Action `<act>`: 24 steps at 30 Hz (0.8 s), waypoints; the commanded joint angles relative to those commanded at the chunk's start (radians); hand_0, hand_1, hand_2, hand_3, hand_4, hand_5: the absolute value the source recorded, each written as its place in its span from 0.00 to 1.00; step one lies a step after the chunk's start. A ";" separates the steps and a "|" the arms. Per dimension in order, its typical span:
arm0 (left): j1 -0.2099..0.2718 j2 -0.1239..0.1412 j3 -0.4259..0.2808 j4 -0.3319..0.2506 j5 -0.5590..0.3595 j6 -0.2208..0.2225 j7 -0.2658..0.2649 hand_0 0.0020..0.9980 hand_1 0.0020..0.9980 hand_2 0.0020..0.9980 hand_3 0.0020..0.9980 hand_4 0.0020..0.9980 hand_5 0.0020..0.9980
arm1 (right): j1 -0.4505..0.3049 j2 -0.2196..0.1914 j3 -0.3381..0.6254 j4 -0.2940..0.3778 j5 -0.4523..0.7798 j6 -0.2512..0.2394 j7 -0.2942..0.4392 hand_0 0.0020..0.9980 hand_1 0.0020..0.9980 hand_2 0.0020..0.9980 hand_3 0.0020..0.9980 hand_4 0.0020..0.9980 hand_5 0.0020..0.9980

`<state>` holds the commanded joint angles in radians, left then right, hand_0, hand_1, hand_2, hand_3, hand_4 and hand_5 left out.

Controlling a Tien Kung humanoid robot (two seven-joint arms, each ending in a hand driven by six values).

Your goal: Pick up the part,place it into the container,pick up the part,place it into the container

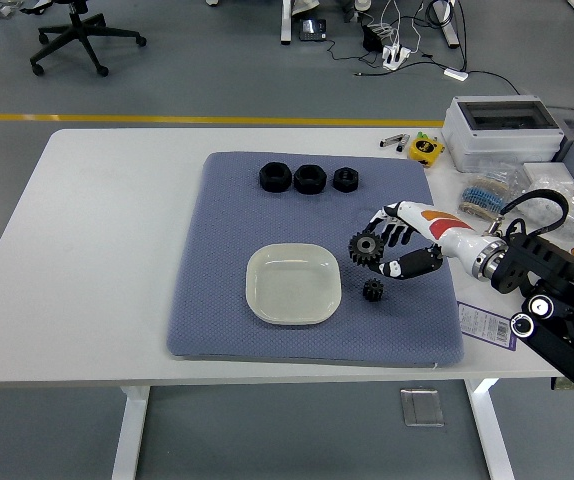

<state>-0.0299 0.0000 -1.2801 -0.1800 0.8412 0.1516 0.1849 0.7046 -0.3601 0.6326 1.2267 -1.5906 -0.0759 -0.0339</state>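
Observation:
My right hand reaches in from the right over the blue-grey mat. Its fingers are shut on a black gear and hold it above the mat, just right of the cream square dish. A smaller black gear lies on the mat below the hand, to the right of the dish. The dish holds nothing. My left arm is out of view.
Three black nuts stand in a row at the mat's far edge. A grey box, a yellow tape measure, bags of small parts and a label card lie at the table's right side.

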 joint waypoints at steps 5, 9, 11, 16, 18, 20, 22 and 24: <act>0.003 0.000 0.002 0.000 0.000 0.001 0.004 0.83 0.81 0.84 0.58 0.51 0.70 | 0.039 0.062 -0.077 -0.006 0.031 -0.050 -0.012 0.48 0.48 0.50 0.49 0.69 0.23; 0.004 0.000 0.006 0.000 -0.005 0.001 0.004 0.83 0.81 0.84 0.58 0.51 0.70 | 0.075 0.109 -0.130 -0.040 0.030 -0.077 -0.016 0.45 0.48 0.50 0.49 0.70 0.24; 0.004 0.000 0.008 0.000 -0.008 0.002 0.004 0.83 0.81 0.84 0.58 0.51 0.70 | 0.097 0.138 -0.160 -0.069 0.032 -0.090 -0.020 0.45 0.48 0.50 0.49 0.70 0.24; 0.002 0.000 0.014 0.000 -0.010 0.002 0.005 0.83 0.81 0.84 0.58 0.51 0.70 | 0.139 0.192 -0.219 -0.126 0.035 -0.112 -0.010 0.46 0.52 0.54 0.54 0.73 0.26; 0.001 0.000 0.014 0.000 -0.010 0.003 0.005 0.83 0.81 0.84 0.58 0.51 0.70 | 0.152 0.208 -0.233 -0.148 0.023 -0.102 -0.006 0.46 0.52 0.54 0.54 0.73 0.26; 0.000 0.000 0.016 0.000 -0.011 0.002 0.004 0.83 0.81 0.84 0.58 0.51 0.70 | 0.159 0.217 -0.238 -0.161 0.005 -0.083 -0.010 0.62 0.66 0.72 0.84 1.00 0.44; -0.001 0.000 0.017 0.000 -0.013 0.002 0.004 0.83 0.81 0.84 0.58 0.51 0.70 | 0.163 0.219 -0.240 -0.167 -0.010 -0.063 -0.019 0.62 0.66 0.72 0.84 1.00 0.44; -0.001 0.000 0.016 0.000 -0.014 0.003 0.003 0.83 0.81 0.84 0.58 0.51 0.70 | 0.164 0.221 -0.240 -0.175 -0.022 -0.056 -0.016 0.62 0.66 0.72 0.84 1.00 0.44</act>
<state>-0.0311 0.0000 -1.2642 -0.1800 0.8272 0.1548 0.1877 0.8687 -0.1395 0.3923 1.0516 -1.6124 -0.1318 -0.0496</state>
